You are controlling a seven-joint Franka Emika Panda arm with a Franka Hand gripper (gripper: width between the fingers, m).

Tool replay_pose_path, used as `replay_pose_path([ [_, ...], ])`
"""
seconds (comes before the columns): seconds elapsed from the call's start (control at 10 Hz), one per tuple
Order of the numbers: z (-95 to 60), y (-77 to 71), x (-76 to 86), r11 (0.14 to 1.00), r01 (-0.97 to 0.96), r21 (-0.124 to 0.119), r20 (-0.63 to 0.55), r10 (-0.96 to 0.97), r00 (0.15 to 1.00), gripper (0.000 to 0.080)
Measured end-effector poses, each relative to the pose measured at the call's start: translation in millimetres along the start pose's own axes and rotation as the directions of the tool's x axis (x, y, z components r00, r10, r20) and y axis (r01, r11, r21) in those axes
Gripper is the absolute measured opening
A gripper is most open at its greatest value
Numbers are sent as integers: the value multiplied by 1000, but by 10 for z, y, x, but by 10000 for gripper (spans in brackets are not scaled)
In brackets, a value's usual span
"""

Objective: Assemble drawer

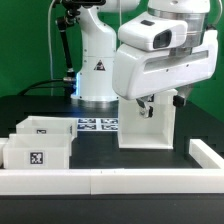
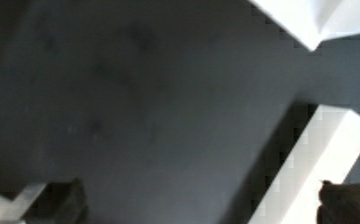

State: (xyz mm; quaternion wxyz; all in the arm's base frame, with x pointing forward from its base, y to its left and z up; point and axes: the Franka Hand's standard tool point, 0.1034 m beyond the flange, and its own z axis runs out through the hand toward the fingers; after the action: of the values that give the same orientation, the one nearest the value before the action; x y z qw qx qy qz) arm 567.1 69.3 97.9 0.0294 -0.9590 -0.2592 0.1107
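Observation:
The drawer's tall white housing stands upright on the black table at the exterior view's right of middle. Two small open-top white trays with square tags sit at the exterior view's left, one farther back and one nearer. My gripper hangs in front of the housing. In the wrist view my gripper is open, its dark fingertips far apart. A white bar, which seems to be the end of a low rail, runs between the fingers close to one of them. Nothing is gripped.
The marker board lies flat behind the trays, in front of the arm's white base. A long low white rail edges the table's front and the exterior view's right side. Another white piece shows in a corner of the wrist view.

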Motion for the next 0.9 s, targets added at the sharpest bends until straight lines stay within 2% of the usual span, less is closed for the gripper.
replay_pose_path([
  [0.3, 13, -28, 37, 974, -225, 12, -2, 225, 974, 650],
  [0.6, -32, -60, 15, 915, -403, 10, -18, 403, 915, 650],
  [0.9, -138, -308, -292, 894, -448, -2, -68, 447, 892, 650],
])
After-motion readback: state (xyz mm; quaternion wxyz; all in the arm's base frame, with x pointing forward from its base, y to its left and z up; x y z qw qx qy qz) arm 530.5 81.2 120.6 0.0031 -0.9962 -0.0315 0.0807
